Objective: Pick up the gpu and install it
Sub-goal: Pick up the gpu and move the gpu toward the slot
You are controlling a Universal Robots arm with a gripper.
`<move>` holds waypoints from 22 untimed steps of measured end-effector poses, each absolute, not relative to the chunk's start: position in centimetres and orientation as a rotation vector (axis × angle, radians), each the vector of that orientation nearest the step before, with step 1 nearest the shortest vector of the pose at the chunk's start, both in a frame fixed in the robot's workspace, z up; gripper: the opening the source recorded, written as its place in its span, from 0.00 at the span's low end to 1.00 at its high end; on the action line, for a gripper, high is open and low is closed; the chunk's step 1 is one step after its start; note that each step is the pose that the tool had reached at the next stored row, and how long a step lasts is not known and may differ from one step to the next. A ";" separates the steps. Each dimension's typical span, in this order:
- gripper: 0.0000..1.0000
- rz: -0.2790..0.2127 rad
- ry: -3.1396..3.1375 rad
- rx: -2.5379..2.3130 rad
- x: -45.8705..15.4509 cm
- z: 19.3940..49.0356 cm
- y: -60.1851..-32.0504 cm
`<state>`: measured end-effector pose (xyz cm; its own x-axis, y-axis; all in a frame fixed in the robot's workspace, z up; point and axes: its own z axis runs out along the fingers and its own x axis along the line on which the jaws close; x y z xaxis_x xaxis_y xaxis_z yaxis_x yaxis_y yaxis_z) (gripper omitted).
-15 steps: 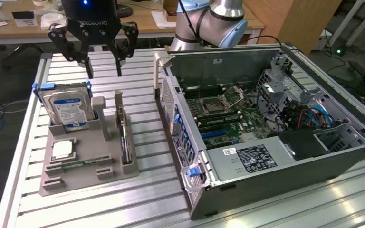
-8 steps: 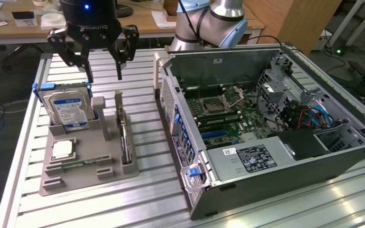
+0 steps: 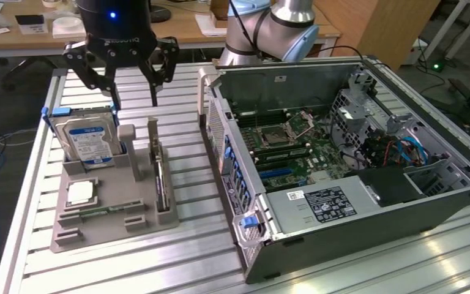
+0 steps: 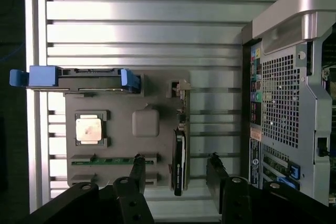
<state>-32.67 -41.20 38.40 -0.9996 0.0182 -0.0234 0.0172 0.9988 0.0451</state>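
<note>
Over the grey holder: jaws apart, empty
gpu: on edge in its slot
Handling: likely light, rigid, fragile; pinch top edge across faces

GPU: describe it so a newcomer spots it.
Beside the open PC case sits a grey tray. The gpu stands upright along the tray's case-side edge. Thin and dark, unlike the blue-labelled hard drive and square silver CPU.
</note>
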 end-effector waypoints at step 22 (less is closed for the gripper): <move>0.59 0.070 3.117 0.028 -32.7 37.7 -41.2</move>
